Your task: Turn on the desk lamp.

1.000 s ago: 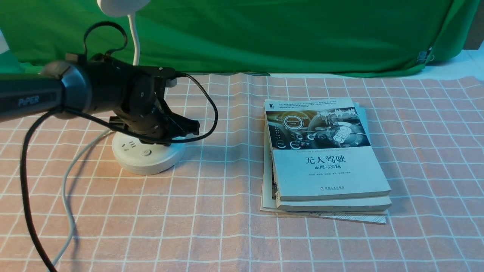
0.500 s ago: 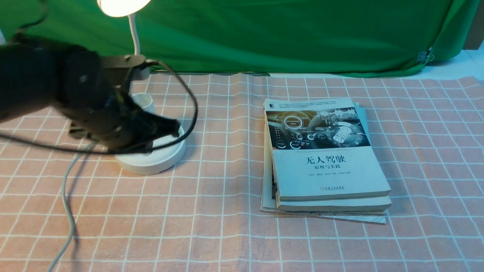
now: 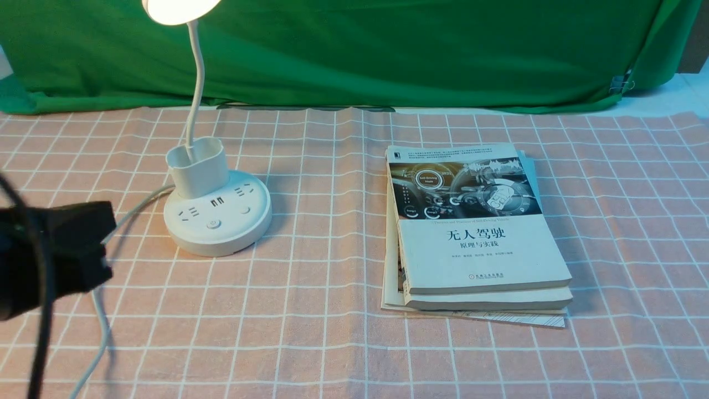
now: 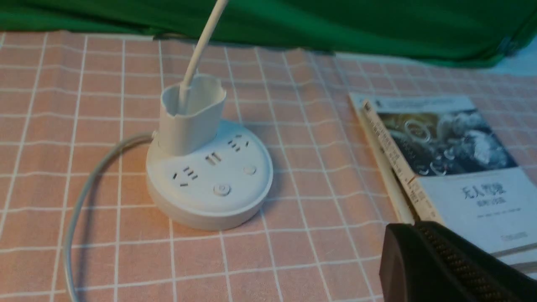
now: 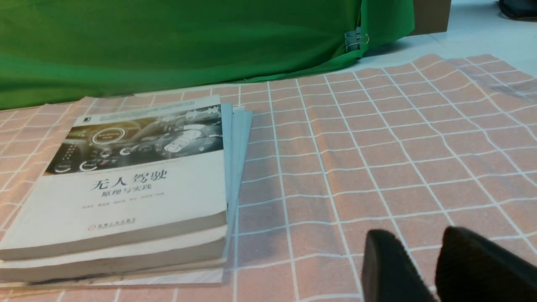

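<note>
Already lit: desk lamp [image 3: 221,233] left of book stack [image 3: 476,244], well apart, head [image 3: 177,8] glowing. Switching step judged complete. Left gripper [image 3: 102,244] farther left, clear of lamp, closed, empty. Right gripper [image 5: 421,247] slightly open, empty. Next: park arms, touch nothing

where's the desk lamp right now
In the front view the desk lamp stands lit on the robot's left side of the checked tablecloth, well left of the stack of books and not touching it.

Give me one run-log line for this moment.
desk lamp: lit | left end effector: apart from lamp | books: stacked right of lamp | task: done
</note>
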Controlling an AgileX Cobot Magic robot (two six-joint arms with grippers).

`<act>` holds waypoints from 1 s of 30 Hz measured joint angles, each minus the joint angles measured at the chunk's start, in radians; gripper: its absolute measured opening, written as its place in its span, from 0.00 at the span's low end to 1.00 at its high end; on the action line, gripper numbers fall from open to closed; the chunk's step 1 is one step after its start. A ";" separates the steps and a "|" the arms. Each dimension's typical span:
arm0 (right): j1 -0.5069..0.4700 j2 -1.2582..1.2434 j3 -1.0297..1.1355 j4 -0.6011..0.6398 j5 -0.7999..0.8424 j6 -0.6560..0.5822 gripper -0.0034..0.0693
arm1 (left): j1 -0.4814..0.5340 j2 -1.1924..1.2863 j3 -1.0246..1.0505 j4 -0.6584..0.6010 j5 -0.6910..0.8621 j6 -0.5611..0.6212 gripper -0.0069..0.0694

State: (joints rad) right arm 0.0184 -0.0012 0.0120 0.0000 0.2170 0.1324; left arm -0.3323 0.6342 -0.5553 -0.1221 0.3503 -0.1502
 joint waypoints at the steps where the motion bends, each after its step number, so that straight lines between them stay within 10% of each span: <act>1: 0.000 0.000 0.000 0.000 0.000 0.000 0.38 | 0.000 -0.042 0.026 -0.005 -0.013 0.000 0.12; 15: 0.000 0.000 0.000 0.000 0.000 0.000 0.38 | 0.000 -0.240 0.275 -0.011 -0.073 0.026 0.12; 30: 0.000 0.000 0.000 0.000 0.000 0.000 0.38 | 0.171 -0.440 0.555 0.160 -0.697 0.066 0.12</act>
State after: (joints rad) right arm 0.0184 -0.0012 0.0120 0.0000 0.2170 0.1324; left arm -0.1615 0.1945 0.0000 0.0379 -0.3470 -0.0845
